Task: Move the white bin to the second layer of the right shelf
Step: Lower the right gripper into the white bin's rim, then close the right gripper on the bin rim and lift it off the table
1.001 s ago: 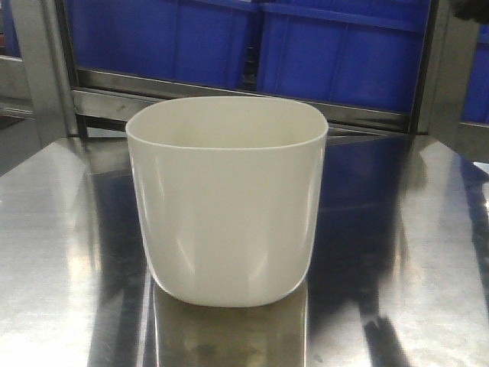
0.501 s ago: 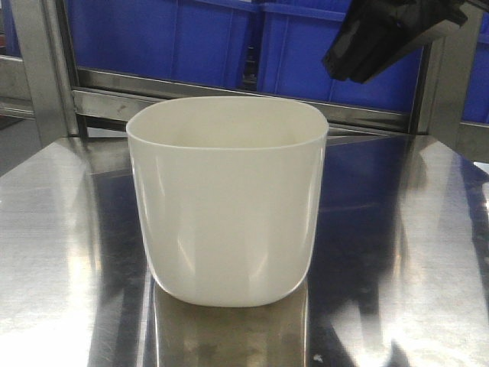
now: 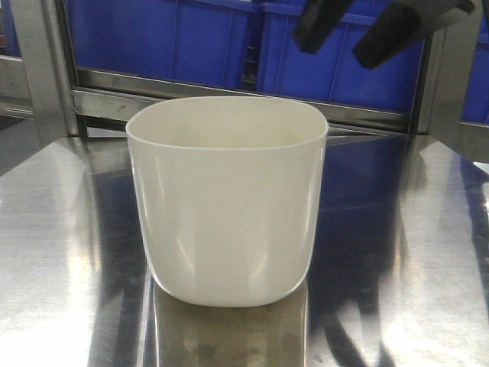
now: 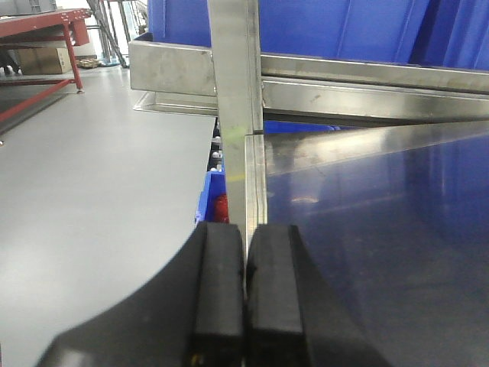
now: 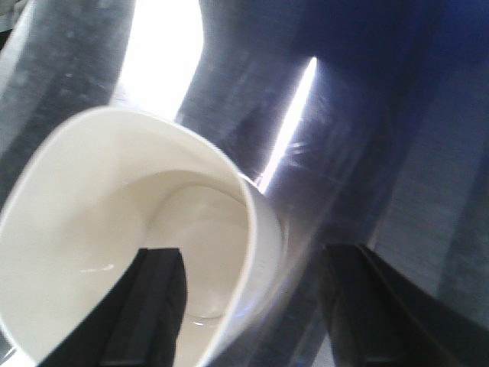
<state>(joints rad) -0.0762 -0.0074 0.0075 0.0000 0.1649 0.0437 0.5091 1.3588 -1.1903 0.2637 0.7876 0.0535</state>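
Note:
The white bin [image 3: 227, 200] stands upright on the shiny steel tabletop [image 3: 405, 252], its inside bare. Above and behind its right rim hangs my right gripper [image 3: 354, 32], open. In the right wrist view the white bin [image 5: 99, 222] fills the lower left; the right gripper [image 5: 256, 306] straddles its near rim, one finger over the inside, the other over the tabletop, neither touching. My left gripper [image 4: 246, 294] is shut on nothing, at the table's left edge. The right shelf second layer is out of view.
Blue crates [image 3: 336, 53] sit on a steel rack rail [image 3: 229, 95] just behind the table. A steel upright post [image 4: 235, 115] rises ahead of the left gripper. Grey floor [image 4: 92, 199] lies left of the table, with a red frame [image 4: 38, 27] far off.
The right gripper has come down into the front view from the top right, moved left toward the bin, and its fingers have spread apart. The bin has not moved.

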